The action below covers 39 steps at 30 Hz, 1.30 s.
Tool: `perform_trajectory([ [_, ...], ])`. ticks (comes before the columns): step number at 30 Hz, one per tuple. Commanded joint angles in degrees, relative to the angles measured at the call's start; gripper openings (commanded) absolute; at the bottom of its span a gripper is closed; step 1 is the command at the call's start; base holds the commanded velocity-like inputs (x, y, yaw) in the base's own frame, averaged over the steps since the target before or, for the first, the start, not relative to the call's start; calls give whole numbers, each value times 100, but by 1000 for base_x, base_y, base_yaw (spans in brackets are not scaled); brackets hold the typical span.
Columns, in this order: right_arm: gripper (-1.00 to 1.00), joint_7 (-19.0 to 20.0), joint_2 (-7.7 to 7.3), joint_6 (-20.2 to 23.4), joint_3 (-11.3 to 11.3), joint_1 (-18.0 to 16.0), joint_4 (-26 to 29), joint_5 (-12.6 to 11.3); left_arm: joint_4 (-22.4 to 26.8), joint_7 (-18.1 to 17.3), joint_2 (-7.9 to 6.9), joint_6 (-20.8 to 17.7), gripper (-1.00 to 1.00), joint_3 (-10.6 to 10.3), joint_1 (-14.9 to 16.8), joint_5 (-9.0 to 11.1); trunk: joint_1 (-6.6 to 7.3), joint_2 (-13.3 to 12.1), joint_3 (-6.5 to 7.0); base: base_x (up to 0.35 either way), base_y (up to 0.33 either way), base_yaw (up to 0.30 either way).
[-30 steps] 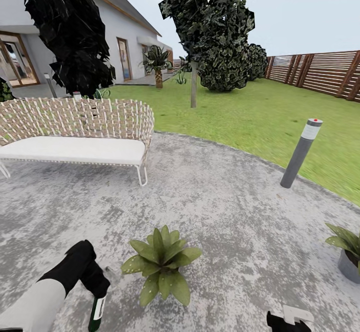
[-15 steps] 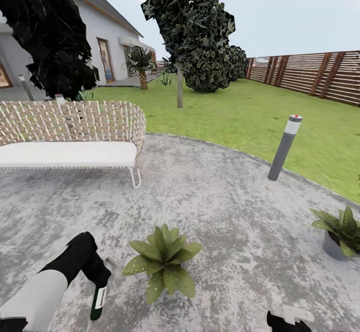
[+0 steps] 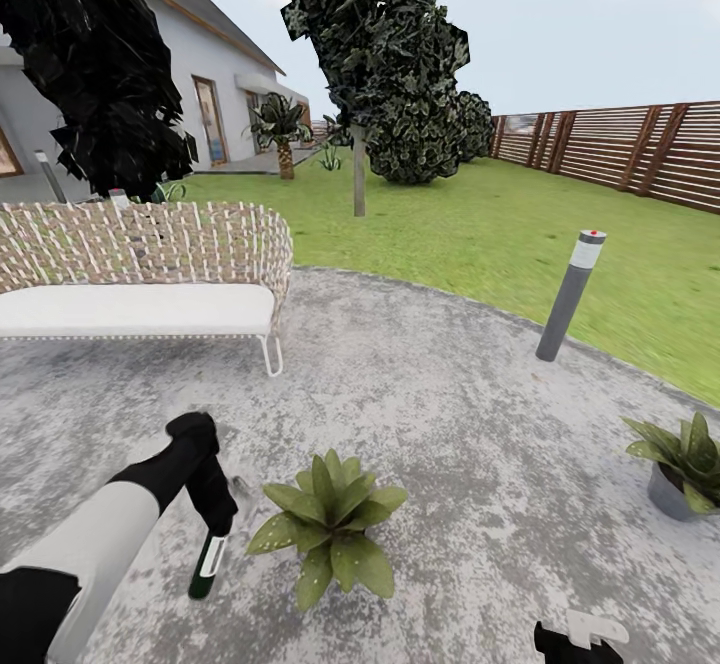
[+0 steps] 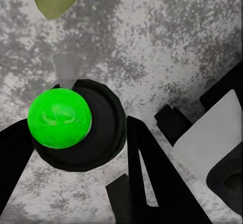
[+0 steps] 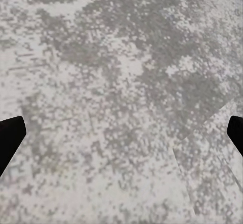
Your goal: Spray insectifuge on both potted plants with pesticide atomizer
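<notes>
Presently, item one: spray bottle, slim, dark green body with a pale label, hanging nozzle-up from the left gripper above the stone patio, just left of the nearer potted plant. In the left wrist view the bottle appears end-on as a dark round body with a bright green face, black fingers pressed on either side; the fingers are clamped on it. Handling, as judged: light, rigid plastic, smooth and round-sided, so liable to twist or slide between flat fingers; best held across the body near its upper half, where it is held now, keeping the nozzle clear and aimed at the leaves. Item two: nearer plant, a rosette of broad speckled leaves, soft and easily bent, close to the bottle but apart from it. Item three: second potted plant in a grey pot, well apart, at the right edge of the patio. Item four: right gripper, low in the head view; the right wrist view shows its fingers standing wide apart over bare stone, holding nothing.
</notes>
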<state>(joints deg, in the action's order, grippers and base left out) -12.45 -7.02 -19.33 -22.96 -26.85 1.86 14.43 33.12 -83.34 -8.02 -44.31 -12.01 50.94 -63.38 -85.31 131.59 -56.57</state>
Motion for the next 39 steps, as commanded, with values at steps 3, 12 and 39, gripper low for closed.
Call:
perform_trajectory([
  [3, 100, -21, -1, -18, -42, -5, -4, 60, 15, -146, -16, -61, -100, -68, 65, -103, 1, 2, -5, 0, 0, 0],
  [12, 100, -21, -46, -18, -42, -5, -25, 69, 19, -165, 29, -61, -100, -78, 74, -117, 1, 2, -5, 172, 0, 0],
  [39, 100, -27, -29, -18, -42, -5, -19, 63, 11, -666, 277, -79, -100, -67, 279, -1193, 1, 2, -5, 6, -69, 68],
])
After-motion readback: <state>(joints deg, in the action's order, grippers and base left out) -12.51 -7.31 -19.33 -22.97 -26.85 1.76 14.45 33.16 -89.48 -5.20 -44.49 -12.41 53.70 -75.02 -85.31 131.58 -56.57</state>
